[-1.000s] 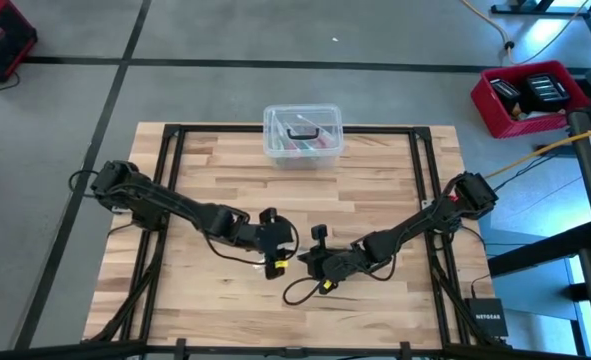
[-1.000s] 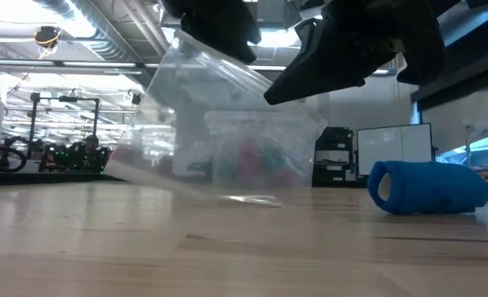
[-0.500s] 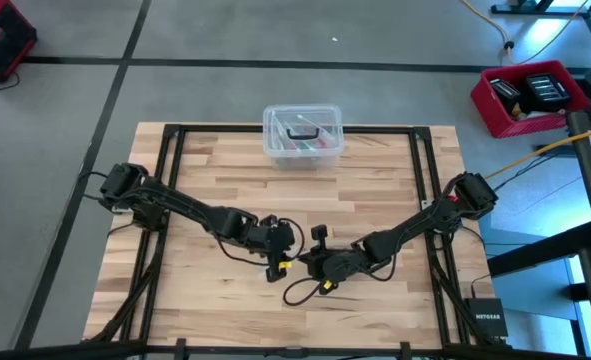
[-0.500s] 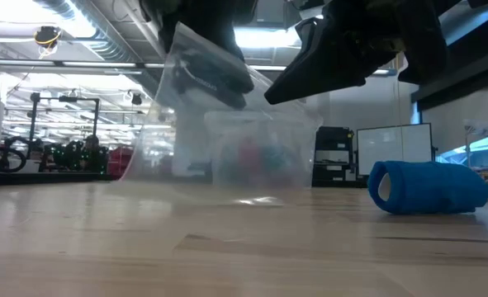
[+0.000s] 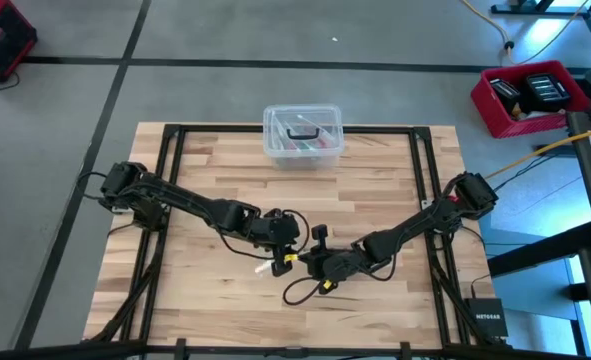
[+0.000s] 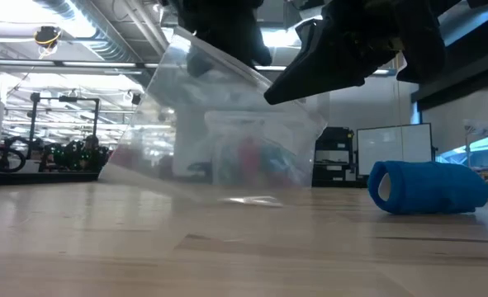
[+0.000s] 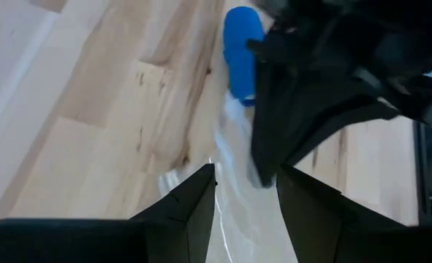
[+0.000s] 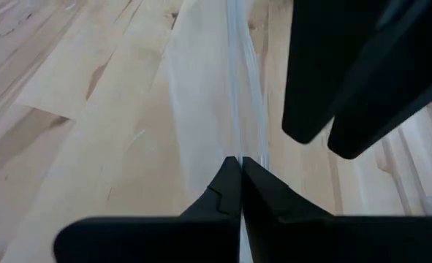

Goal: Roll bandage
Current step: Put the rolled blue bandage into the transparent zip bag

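Observation:
A small clear plastic bag hangs between my two grippers near the table's middle, its lower edge on the wood. My right gripper is shut on it. My left gripper stands open at the bag's upper part, with clear film between its parted fingers. The bandage is a compact blue roll lying on its side on the table to the right of the bag. It shows past the left gripper's fingers in the left wrist view. The right arm hides it in the high view. My left gripper touches the bag's upper part from above, slanting down. Its fingers stand apart with the film between them. Whether one finger is inside the bag, I cannot tell. My right gripper pinches the bag's upper edge between its two shut fingers, slanting down from the table's right. The bag hangs below the fingers with its lower edge on the table.
A clear lidded box with coloured items stands at the table's far edge, seen through the bag in the low view. A black frame runs along the table's sides. Bare wood lies toward the near left.
My left gripper has shifted a little toward the right gripper and rolled at the wrist, staying open. The bag's hanging left part swung in toward the right and back out again. Its edge in the right gripper stayed where it was.

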Action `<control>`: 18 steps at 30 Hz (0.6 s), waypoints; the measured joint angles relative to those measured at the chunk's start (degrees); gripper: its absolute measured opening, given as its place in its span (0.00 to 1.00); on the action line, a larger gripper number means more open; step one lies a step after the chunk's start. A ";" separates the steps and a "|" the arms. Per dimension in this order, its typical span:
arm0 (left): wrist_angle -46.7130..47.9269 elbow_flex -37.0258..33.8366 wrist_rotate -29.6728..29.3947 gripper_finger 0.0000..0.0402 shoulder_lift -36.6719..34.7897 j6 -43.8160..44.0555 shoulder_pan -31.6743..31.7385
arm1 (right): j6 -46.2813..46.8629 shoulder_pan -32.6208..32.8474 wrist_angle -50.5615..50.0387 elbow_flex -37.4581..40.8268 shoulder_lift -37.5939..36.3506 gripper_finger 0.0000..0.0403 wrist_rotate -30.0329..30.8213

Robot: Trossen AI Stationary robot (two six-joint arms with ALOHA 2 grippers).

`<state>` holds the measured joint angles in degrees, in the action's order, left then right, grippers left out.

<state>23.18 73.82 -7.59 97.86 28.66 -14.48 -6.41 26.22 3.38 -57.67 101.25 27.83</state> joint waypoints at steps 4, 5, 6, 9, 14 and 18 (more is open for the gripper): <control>0.58 0.21 0.12 0.35 0.00 -0.11 -0.80 | 0.02 0.00 0.03 -0.01 0.17 0.01 0.00; 0.73 0.08 0.12 0.35 0.05 -0.12 -0.92 | 0.00 0.00 0.08 -0.04 0.29 0.01 -0.01; 0.58 -0.21 0.10 0.35 0.22 0.03 -0.97 | 0.00 0.00 0.00 -0.04 0.38 0.01 -0.02; 0.59 -1.86 0.16 0.35 0.61 1.88 -0.97 | 0.06 0.00 0.39 -0.09 1.05 0.01 -0.11; 1.53 -2.20 1.69 0.35 1.05 2.76 -0.94 | 0.01 0.00 0.72 -0.07 2.93 0.02 0.05; 1.18 -2.20 5.56 0.35 1.09 3.17 -0.79 | -0.16 -0.04 1.53 -0.07 3.02 0.02 0.37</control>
<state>24.36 71.61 -2.03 98.96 31.83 -15.27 -6.57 26.17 4.91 -57.74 104.27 28.20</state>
